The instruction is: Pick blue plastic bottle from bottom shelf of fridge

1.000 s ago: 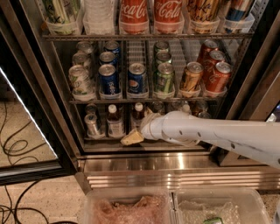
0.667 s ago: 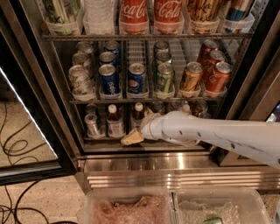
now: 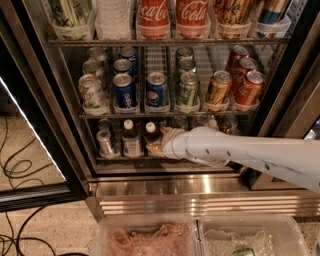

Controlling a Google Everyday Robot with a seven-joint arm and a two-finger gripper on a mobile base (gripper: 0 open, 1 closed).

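Observation:
The fridge [image 3: 56, 105] stands open in the camera view. On its bottom shelf [image 3: 125, 158] stand two small bottles with white caps and dark drink: one [image 3: 131, 141] at the left and one [image 3: 150, 134] just right of it. My gripper [image 3: 158, 142] is at the end of the white arm [image 3: 235, 152], which reaches in from the right. It sits right against the right-hand bottle and hides that bottle's lower part. A silver can [image 3: 105, 142] stands at the shelf's left end. The arm hides the shelf's right part.
The rack above holds soda cans, among them blue Pepsi cans [image 3: 123, 90]. Coca-Cola cans [image 3: 153, 15] stand on the top rack. The steel base [image 3: 200, 187] runs below. Two clear plastic bins [image 3: 150, 235] sit on the floor in front. Cables [image 3: 15, 170] lie at the left.

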